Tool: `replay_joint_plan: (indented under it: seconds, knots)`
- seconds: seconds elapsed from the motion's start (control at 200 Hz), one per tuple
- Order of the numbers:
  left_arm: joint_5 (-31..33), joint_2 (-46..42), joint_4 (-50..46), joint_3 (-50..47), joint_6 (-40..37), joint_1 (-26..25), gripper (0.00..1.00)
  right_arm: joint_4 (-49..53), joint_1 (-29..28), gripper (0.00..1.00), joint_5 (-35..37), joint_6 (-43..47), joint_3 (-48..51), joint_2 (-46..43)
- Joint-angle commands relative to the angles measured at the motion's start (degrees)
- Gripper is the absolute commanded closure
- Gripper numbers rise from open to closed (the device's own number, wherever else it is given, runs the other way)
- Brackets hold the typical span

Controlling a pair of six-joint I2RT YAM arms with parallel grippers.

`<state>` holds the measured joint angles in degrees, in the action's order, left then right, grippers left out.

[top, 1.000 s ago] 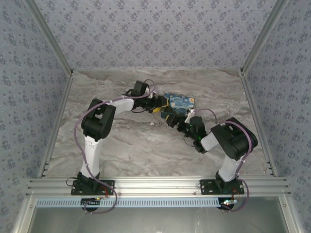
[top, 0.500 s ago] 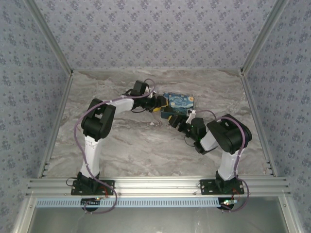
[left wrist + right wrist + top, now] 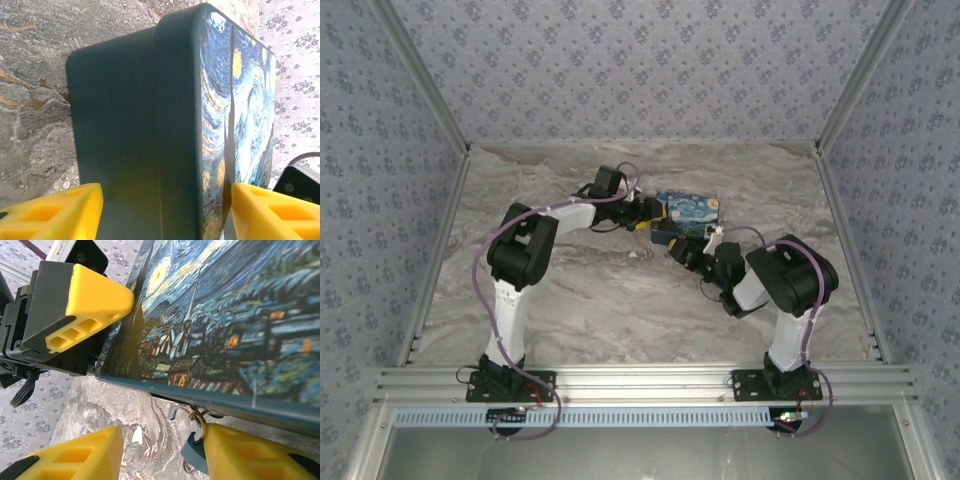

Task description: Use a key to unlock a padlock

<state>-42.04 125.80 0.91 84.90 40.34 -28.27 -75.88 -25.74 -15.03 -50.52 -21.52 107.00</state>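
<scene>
Two grippers split the work: the left gripper (image 3: 165, 200) clamps the starry box (image 3: 130, 125) steady on the desk (image 3: 600, 300), so the right gripper (image 3: 164, 437), jaws spread, can bracket the padlock (image 3: 192, 455) hanging off its edge.

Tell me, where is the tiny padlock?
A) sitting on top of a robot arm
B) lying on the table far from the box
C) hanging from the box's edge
C: in the right wrist view the padlock hangs by its shackle from the edge of the box.

Two end effectors, left end effector (image 3: 162, 212) and right end effector (image 3: 160, 457); one starry-night box (image 3: 688, 212) between the left's fingers; one teal padlock (image 3: 194, 454) beside the right's.
</scene>
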Motion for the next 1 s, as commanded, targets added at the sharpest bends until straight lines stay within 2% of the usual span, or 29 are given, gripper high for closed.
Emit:
replay_joint_plan:
  seconds: [0.0, 0.175, 0.43, 0.615, 0.994]
  knots:
    - [2.7, 0.2, -3.1, -2.2, -0.3, -0.3, 0.33, -1.4, 0.2, 0.53, -1.0, 0.6, -0.8, 1.3]
    - [2.8, 0.0, -3.0, -2.4, -0.3, -0.2, 0.34, -1.7, 0.7, 0.55, -1.7, 0.3, -1.9, 2.7]
    - [3.0, -0.1, -2.7, -2.8, 0.0, -0.3, 0.35, -0.9, 1.2, 0.68, -1.7, 0.3, -1.9, 2.9]
    - [3.3, -0.4, -2.6, -3.2, 0.0, -0.1, 0.35, 0.2, 1.7, 0.83, -2.0, -0.4, -2.5, 3.2]
    - [4.0, -1.4, -2.1, -4.4, 0.1, 0.0, 0.35, 0.3, 1.9, 0.97, -1.8, -0.9, -1.9, 3.5]
